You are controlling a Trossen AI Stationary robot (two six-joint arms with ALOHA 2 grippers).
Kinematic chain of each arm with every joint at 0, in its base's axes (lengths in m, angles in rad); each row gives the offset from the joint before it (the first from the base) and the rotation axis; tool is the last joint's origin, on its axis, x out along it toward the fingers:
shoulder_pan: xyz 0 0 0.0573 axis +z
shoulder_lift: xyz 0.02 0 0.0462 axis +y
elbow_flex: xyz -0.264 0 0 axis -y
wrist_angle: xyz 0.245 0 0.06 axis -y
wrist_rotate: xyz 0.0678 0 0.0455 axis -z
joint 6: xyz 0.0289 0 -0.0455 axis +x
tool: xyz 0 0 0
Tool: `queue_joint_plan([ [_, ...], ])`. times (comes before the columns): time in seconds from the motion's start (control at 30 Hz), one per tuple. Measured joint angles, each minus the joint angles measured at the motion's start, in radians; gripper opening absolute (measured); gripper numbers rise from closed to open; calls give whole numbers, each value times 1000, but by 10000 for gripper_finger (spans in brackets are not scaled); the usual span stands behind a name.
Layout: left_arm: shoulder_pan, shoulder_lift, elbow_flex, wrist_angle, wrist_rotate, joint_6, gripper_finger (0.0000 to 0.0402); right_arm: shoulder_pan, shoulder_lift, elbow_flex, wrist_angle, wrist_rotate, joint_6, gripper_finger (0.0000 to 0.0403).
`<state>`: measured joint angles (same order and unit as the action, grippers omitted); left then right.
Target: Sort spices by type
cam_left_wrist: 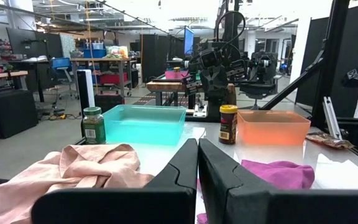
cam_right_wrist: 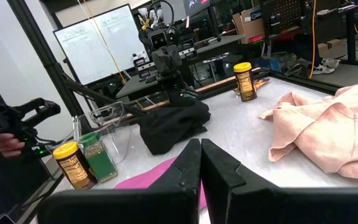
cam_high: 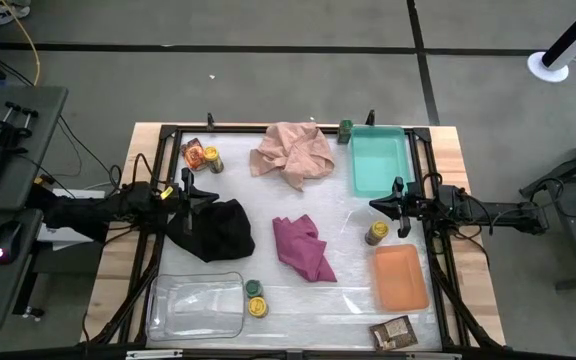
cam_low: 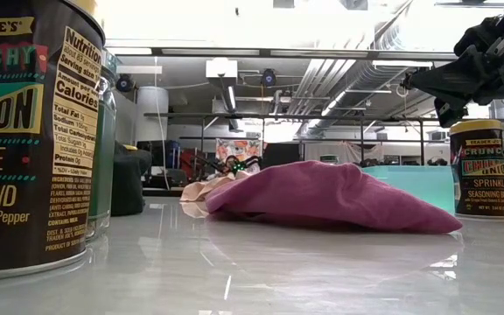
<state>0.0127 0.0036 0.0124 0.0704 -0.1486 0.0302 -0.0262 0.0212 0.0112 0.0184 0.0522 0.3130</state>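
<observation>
**Seven spice items scattered, both hands empty**

Two arms reach in from opposite sides of the worktop (cam_high: 448, 150), each with its fingers pressed together and gripping nothing. The left hand (cam_high: 190, 191) hangs over the edge of the black cloth (cam_high: 218, 230); the right hand (cam_high: 376, 205) hovers just above a yellow-lidded jar (cam_high: 376, 233), which stands between the teal tray (cam_high: 378, 165) and the orange tray (cam_high: 400, 278).

A second yellow-lidded jar (cam_high: 213, 160) sits at the far left corner, touching a brown-orange packet (cam_high: 194, 153). The third yellow-lidded jar (cam_high: 257, 307) stands just beside the clear tray (cam_high: 198, 305), with a dark-green jar (cam_high: 253, 289) right against it. The other dark-green jar (cam_high: 345, 130) is at the far edge, close by the teal tray's corner. The second packet (cam_high: 393, 331) lies at the near edge, below the orange tray.

All three trays hold nothing. A pink cloth (cam_high: 293, 153) is crumpled at the far middle, and a magenta cloth (cam_high: 303, 246) lies in the centre, between the black cloth and the jar under the right hand.
</observation>
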Motion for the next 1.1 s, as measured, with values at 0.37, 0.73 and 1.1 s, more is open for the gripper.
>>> queue_joint_plan([
  [0.37,-5,55,16,534,-63,-310,0,0,0,0,0,0,0,1],
  [0.73,259,607,651,-354,-139,-460,35,0,0,0,0,0,0,1],
  [1.1,618,1076,1108,-948,32,-480,243,0,0,0,0,0,0,1],
])
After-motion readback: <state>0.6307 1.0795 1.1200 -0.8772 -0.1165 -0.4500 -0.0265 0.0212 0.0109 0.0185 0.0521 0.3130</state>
